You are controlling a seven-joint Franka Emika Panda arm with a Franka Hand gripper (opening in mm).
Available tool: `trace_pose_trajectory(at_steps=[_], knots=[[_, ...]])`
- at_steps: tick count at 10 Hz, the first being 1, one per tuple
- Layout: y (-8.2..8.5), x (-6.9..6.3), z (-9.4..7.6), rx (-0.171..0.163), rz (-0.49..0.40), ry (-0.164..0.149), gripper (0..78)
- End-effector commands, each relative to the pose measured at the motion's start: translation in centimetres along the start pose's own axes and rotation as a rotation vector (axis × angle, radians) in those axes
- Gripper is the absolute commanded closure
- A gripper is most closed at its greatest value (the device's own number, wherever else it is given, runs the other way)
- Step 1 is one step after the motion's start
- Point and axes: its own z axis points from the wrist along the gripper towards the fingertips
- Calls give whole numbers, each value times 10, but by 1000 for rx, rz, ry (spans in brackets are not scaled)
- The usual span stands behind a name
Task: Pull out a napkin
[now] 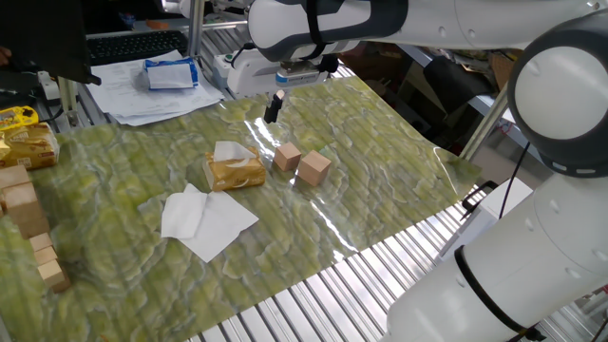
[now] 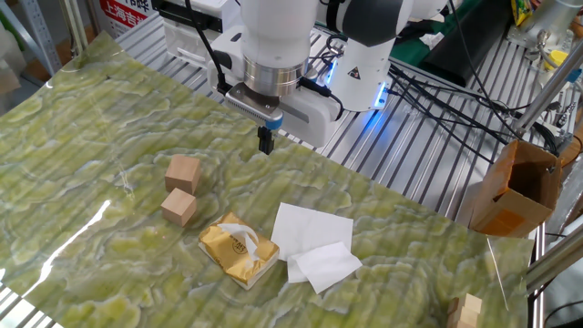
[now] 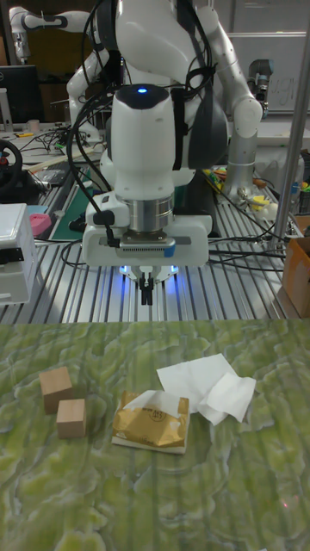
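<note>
White napkin sheets [image 1: 204, 218] [image 2: 311, 241] [image 3: 211, 386] lie spread on the green mat beside the golden-yellow pack [image 1: 234, 172] [image 2: 239, 252] [image 3: 153, 421]. Another white sheet pokes up from the pack's top slot [image 1: 229, 151]. My gripper [image 1: 274, 107] [image 2: 266, 140] [image 3: 147, 294] hangs above the mat's far edge, well away from the pack and the sheets. Its fingers are pressed together with nothing between them.
Two wooden cubes [image 1: 302, 162] [image 2: 181, 187] [image 3: 64, 400] sit next to the pack. More wooden blocks [image 1: 33, 228] stack along one mat edge. Office papers and a blue-white packet [image 1: 171, 74] lie behind the mat. A cardboard box [image 2: 515, 187] stands off the table.
</note>
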Motion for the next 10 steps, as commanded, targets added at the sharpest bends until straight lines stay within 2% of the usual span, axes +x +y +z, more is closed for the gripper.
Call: trace_pose_trajectory(at_steps=[1,2,7,8,10], knots=[[0,0,0,-166,107,-149,776],[0,0,0,-122,96,-151,776],[0,-2,0,-132,93,-144,776],[4,-16,-6,-139,94,-148,776],[6,-27,-12,-137,103,-147,776]])
